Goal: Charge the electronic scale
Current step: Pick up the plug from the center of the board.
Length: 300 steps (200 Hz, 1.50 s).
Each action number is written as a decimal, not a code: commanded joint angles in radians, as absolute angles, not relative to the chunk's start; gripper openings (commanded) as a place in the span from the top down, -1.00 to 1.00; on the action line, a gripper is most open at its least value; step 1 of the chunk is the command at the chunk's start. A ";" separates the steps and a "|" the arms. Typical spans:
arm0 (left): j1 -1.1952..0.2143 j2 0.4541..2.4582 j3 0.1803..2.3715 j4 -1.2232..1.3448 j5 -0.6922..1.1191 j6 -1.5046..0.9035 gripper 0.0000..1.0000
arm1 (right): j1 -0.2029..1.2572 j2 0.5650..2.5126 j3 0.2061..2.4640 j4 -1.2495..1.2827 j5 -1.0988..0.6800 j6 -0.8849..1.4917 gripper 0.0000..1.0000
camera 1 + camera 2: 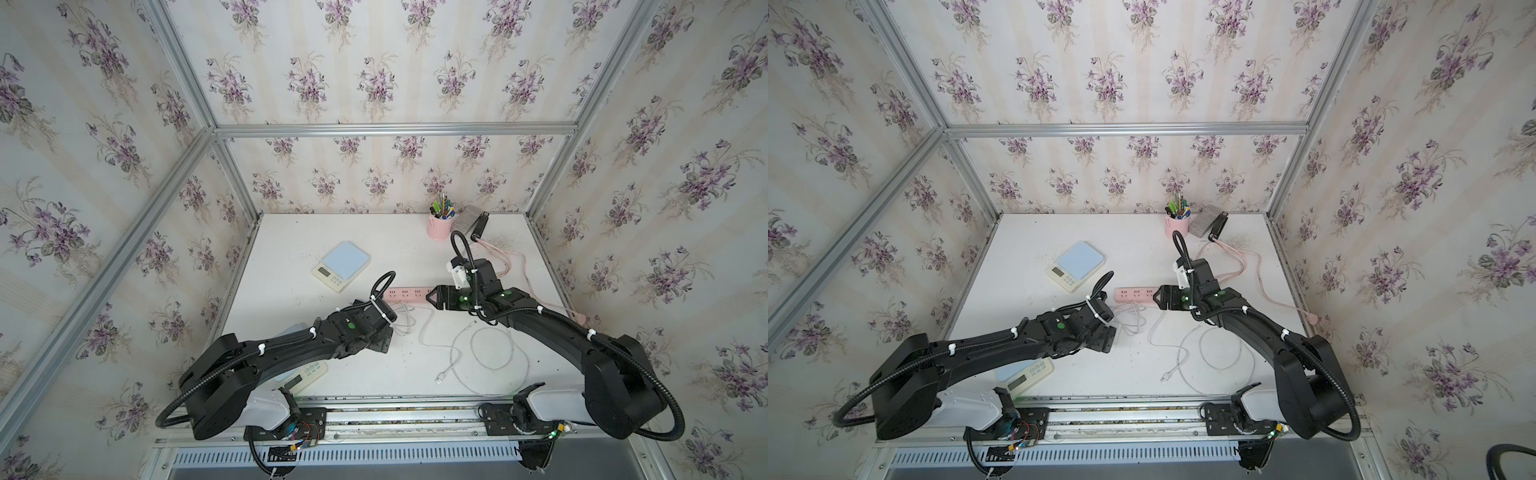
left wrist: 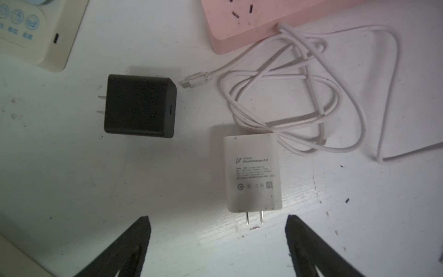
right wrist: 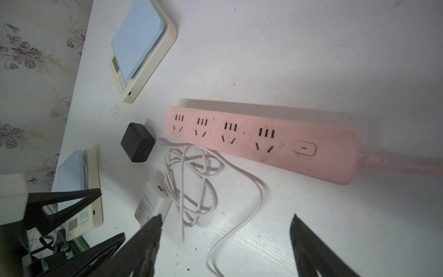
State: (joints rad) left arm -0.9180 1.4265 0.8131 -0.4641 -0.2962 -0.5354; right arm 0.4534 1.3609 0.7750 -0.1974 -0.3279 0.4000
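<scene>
seemingly about to pick up a charger
left gripper (image 2: 217, 218), jaws apart, hovers by the white vivo charger (image 2: 253, 172), lower centre of its wrist view; right gripper (image 3: 225, 217) gapes empty over the pink power strip (image 3: 261, 141). electronic scale (image 1: 345, 264) sits mid-frame in a top view. pinch the charger's flat sides, keeping prongs clear.

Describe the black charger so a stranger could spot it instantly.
Find the long pink power strip. Just off its end farthest from the switch lies the black charger. Unlike the white charger nearby, it is dark, cube-like and unprinted.
</scene>
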 commanded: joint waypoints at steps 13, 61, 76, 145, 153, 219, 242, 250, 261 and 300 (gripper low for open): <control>-0.919 1.556 0.866 -0.380 -0.247 -0.526 -0.63 | 0.455 1.378 0.782 -0.214 -0.420 0.445 -0.65; -0.920 1.692 0.891 -0.327 -0.209 -0.543 -0.30 | 0.455 1.401 0.802 -0.245 -0.462 0.439 -0.63; -0.921 1.700 0.887 -0.327 -0.219 -0.533 -0.01 | 0.455 1.413 0.812 -0.260 -0.484 0.436 -0.61; -0.922 1.455 0.836 -0.271 -0.186 -0.254 0.33 | 0.456 1.441 0.905 -0.313 -0.739 0.430 -0.49; -0.921 1.425 0.834 -0.255 -0.183 -0.201 0.33 | 0.457 1.448 0.923 -0.323 -0.777 0.427 -0.49; -0.925 1.325 0.878 -0.135 -0.122 -0.023 0.34 | 0.482 1.488 0.967 -0.388 -0.919 0.378 -0.48; -0.936 1.316 0.868 -0.099 -0.117 -0.004 0.34 | 0.490 1.507 0.981 -0.381 -0.974 0.383 -0.44; -0.940 1.314 0.865 -0.095 -0.115 -0.001 0.34 | 0.492 1.510 0.988 -0.380 -0.984 0.385 -0.43; -0.942 1.313 0.864 -0.093 -0.111 0.000 0.34 | 0.495 1.518 1.000 -0.382 -0.993 0.382 -0.41; -0.943 1.307 0.866 -0.092 -0.113 0.012 0.32 | 0.514 1.559 1.037 -0.425 -1.061 0.349 -0.01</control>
State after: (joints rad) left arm -0.9428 1.3178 0.8669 -0.1356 -0.1150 -0.0151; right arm 0.4999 1.5379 1.0130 -0.3817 -0.9932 0.3893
